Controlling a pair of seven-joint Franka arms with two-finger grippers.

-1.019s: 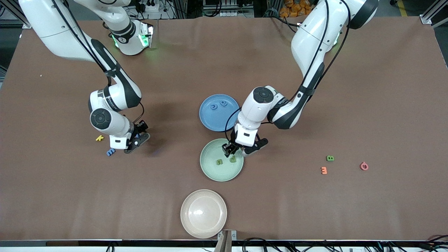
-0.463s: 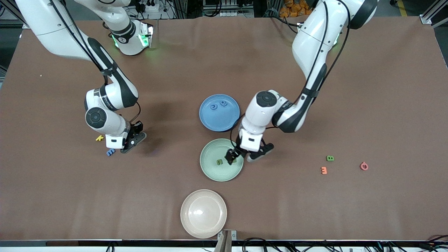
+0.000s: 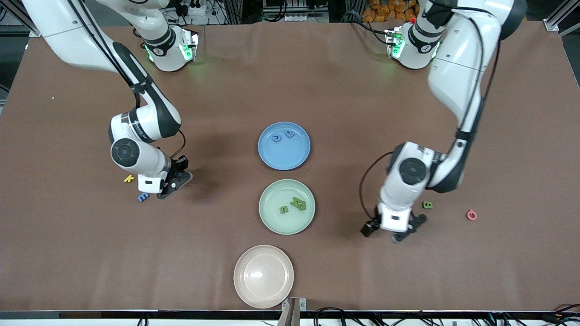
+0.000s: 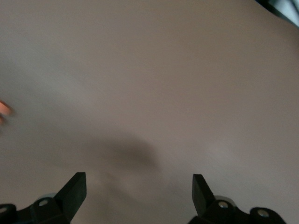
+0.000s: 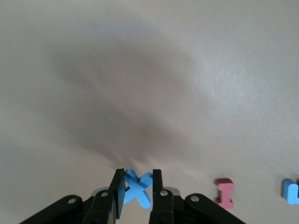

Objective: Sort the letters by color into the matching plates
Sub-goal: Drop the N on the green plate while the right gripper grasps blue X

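Brown paper covers the wide table [image 3: 290,81] that we look down on, with both arm bases along its top edge. Near the middle we see the round medium blue plastic plate [image 3: 284,146] holding 2 blue foam letters [image 3: 282,136], and just nearer the front camera the round pale mint green plastic plate [image 3: 287,207] holding 3 green foam letters [image 3: 293,205]. Nearer still sits a round cream plate [image 3: 263,276] with nothing in it.

We find the right gripper [image 3: 171,183] low over the table toward the right arm's end, its jaws pinching a small blue foam X-shaped letter [image 5: 137,188]; our right wrist view shows the fingers [image 5: 116,192] pressed on either side of it. Beside it on the table lie a yellow foam letter K [image 3: 129,178] and a blue foam letter E [image 3: 143,196]. That wrist view also shows a red foam letter I [image 5: 225,192] and another blue piece [image 5: 290,191] at the edge of the frame.

We see the left gripper [image 3: 387,231] over bare table toward the left arm's end, with its jaws spread wide and nothing between them. A green foam letter B [image 3: 427,204] lies just beside that arm's wrist, and a red foam ring-shaped letter [image 3: 471,214] lies farther toward the table's end. An orange blur [image 4: 3,110] shows at the edge of our left wrist view.
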